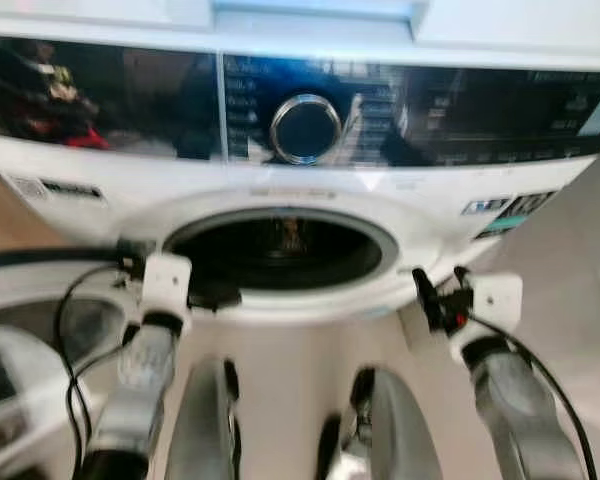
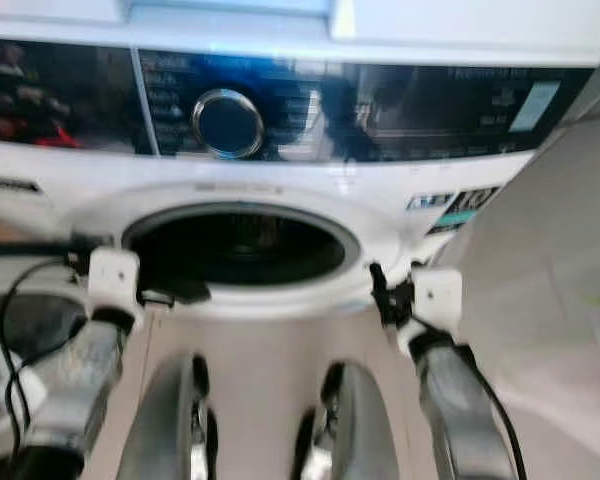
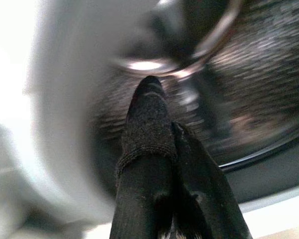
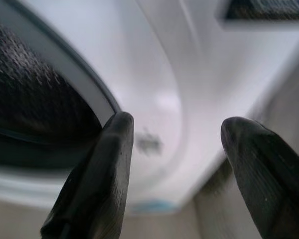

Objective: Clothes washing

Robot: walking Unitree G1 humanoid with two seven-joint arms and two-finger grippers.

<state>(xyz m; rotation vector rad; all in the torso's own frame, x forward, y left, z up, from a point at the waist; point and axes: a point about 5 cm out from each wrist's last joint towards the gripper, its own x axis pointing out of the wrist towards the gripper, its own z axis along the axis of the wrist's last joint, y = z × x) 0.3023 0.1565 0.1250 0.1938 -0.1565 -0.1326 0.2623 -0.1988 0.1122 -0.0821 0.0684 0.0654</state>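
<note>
white washing machine (image 1: 400, 195) (glossy black panel (image 1: 460, 110), silver dial (image 1: 305, 128)).

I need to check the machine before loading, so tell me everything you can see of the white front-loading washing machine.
The white front-loading washing machine stands facing the robot. A glossy black control panel with a round chrome dial runs across its top. Its round port is open onto a dark perforated metal drum. The door's position is unclear. Nothing visibly touches it.

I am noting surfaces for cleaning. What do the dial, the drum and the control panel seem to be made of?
Dial: looks like chrome-finished metal or plated plastic, with a bright mirror ring.
Drum: probably steel, grey with a fine dotted texture.
Control panel: glossy dark plastic or glass; it shows reflections.
</note>
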